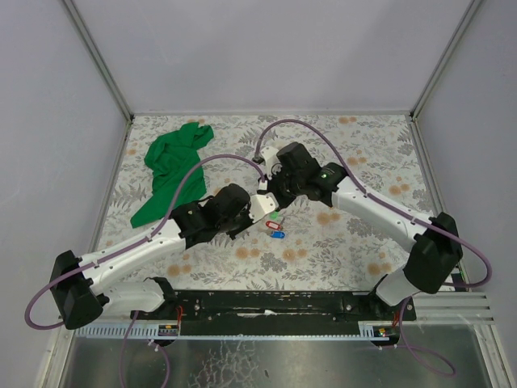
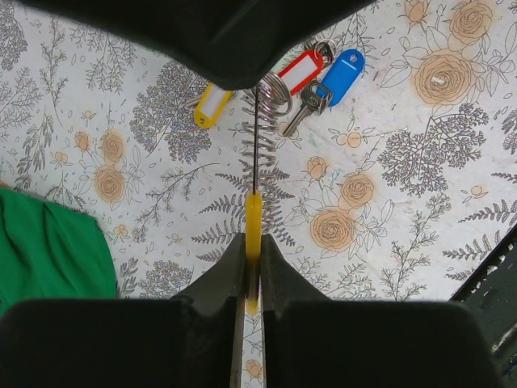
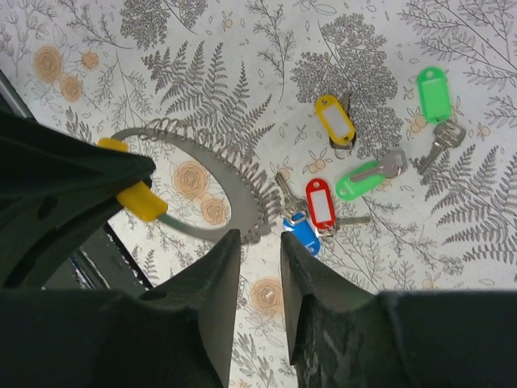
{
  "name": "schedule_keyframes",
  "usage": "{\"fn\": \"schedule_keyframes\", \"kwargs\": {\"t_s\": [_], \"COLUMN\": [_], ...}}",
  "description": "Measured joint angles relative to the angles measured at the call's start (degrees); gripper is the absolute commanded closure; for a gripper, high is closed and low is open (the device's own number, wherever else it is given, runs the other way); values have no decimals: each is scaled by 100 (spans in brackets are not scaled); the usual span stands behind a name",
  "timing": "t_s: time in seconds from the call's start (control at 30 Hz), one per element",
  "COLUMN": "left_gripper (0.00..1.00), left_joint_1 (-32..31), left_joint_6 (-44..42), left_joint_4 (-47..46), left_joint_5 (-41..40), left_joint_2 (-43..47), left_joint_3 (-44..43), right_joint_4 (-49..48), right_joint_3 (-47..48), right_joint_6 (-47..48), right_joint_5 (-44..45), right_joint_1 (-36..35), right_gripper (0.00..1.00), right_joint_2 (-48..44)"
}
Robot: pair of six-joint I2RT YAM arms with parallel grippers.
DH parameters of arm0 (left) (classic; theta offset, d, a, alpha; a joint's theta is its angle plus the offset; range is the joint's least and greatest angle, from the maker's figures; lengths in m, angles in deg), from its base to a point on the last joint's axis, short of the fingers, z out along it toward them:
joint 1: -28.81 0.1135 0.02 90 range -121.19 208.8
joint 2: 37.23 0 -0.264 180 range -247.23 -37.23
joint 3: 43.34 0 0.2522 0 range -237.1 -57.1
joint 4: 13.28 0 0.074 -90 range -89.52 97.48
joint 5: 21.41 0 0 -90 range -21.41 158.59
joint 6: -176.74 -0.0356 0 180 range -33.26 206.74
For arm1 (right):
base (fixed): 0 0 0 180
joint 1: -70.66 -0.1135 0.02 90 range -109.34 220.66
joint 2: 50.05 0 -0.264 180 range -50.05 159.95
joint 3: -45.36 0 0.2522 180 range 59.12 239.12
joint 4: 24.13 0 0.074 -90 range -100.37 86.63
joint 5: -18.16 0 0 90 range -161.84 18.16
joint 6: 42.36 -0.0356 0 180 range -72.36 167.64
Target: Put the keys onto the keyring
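Left fingers (image 2: pixel 216 275) pinching keyring (image 3: pixel 236 184), keys (image 3: pixel 321 202) beside, green cloth (image 1: pixel 174 166) apart

Table (image 1: pixel 355 242) has a floral print top: grey ferns and orange roses on white. On my far left a green cloth (image 1: pixel 174 166) lies crumpled. The rest sits mid-table and shows best in my right wrist view. The yellow-tagged key (image 3: pixel 334 120) lies alone. One green-tagged key (image 3: pixel 359 179) is just beside it, and a second green-tagged key (image 3: pixel 433 93) lies further out. The red-tagged key (image 3: pixel 320 204) and blue-tagged key (image 3: pixel 304 234) touch, with their shafts splayed. All tags lie flat.
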Motion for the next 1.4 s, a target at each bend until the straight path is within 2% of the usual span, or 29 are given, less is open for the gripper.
{"fn": "schedule_keyframes", "kwargs": {"t_s": [0.23, 0.43, 0.67, 0.83, 1.07, 1.4], "left_gripper": [100, 100, 100, 100, 100, 100], "left_joint_1": [0, 55, 146, 153, 153, 153], "left_joint_6": [9, 201, 717, 1366, 2111, 2643], "left_joint_4": [-24, -24, 267, 367, 553, 649], "left_joint_5": [7, 81, 109, -11, -136, -125], "left_joint_2": [48, 101, -282, -577, -588, -595], "left_joint_3": [0, -42, -697, -1141, -1268, -1381], "right_joint_4": [-743, -2179, -3958, -5187, -6771, -8076], "right_joint_3": [-1054, -2647, -4041, -4522, -5110, -5375], "right_joint_6": [289, 852, 1506, 1921, 2297, 2815], "right_joint_5": [98, 332, 227, 4, 9, -105], "right_joint_1": [0, 0, 57, 26, 26, 26], "right_gripper": [63, 52, 53, 54, 55, 64], "right_joint_2": [-1132, -2124, -2417, -2492, -2618, -2457]}}
